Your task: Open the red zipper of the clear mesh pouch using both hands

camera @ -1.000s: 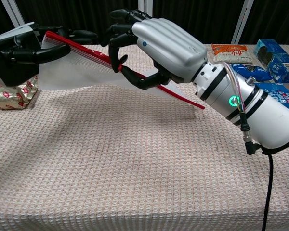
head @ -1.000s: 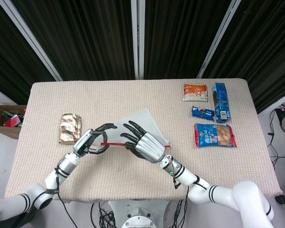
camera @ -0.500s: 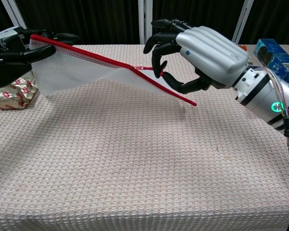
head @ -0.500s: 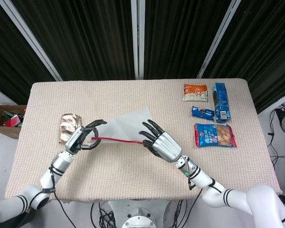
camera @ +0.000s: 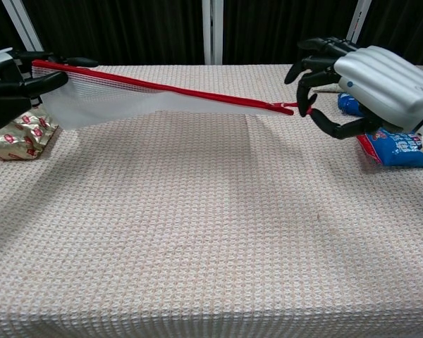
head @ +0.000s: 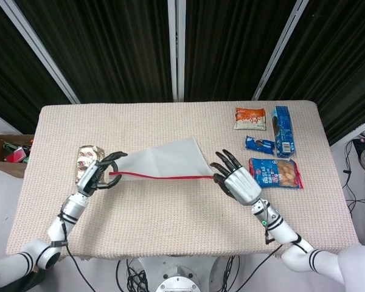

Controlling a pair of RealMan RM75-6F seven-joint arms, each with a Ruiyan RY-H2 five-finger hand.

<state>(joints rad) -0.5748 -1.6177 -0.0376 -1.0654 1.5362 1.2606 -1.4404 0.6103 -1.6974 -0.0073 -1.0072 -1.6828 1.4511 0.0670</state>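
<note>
My left robot hand (head: 96, 174) pinches the left end of the red zipper (head: 161, 177), fingers curled around the corner of the clear mesh pouch (head: 164, 159); in the chest view that robot hand (camera: 10, 83) holds the corner lifted off the bench (head: 170, 225). My right robot hand (head: 236, 180) is at the zipper's opposite end, fingertips (camera: 304, 105) curled in and pinching the small red pull, the other fingers arched above it. Between the two hands the zipper (camera: 162, 88) runs as one taut straight red line, and the pouch (camera: 113, 105) hangs from it as a pale, translucent sheet with a fine grid texture, its far edge lying on the bench cloth beyond the zipper line. I cannot tell from here how far the teeth have parted. Just beside my left hand, on its outer side, lies a crinkled gold foil packet (head: 88, 159) with red markings. Just beyond my right hand is a blue and red snack bag (head: 275, 173); its print is too small to read. Farther out from that hand sit a small dark blue packet (head: 259, 144), an upright-lying blue box (head: 283, 131) and an orange and white packet (head: 250, 118), none of them legible. Off the bench past my left arm stands a cardboard box (head: 6, 152).
</note>
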